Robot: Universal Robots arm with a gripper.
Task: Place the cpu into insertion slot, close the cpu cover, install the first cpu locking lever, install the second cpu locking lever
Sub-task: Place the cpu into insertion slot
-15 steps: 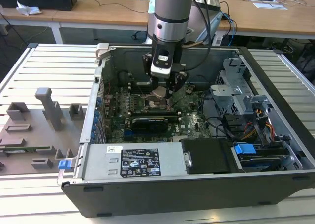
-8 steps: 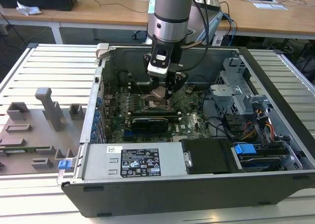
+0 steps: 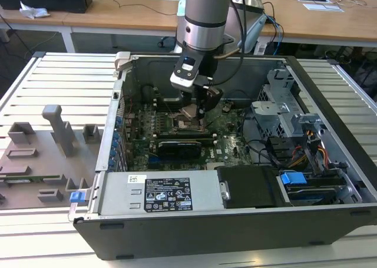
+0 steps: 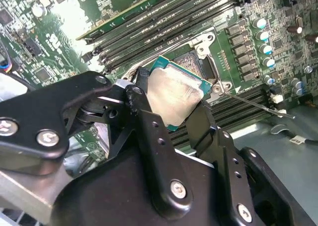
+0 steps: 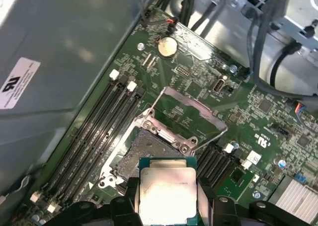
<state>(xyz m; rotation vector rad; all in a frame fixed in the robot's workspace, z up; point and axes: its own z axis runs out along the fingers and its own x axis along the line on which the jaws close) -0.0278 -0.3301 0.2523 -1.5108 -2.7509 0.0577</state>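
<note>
Second wrist view: claw [image 4: 170, 103] grips cpu [image 4: 175, 94] over insertion slot [image 4: 198, 62].

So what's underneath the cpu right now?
The open insertion slot, its dark pin field partly showing, cpu cover raised. The slot's near part is hidden by the cpu.
</note>
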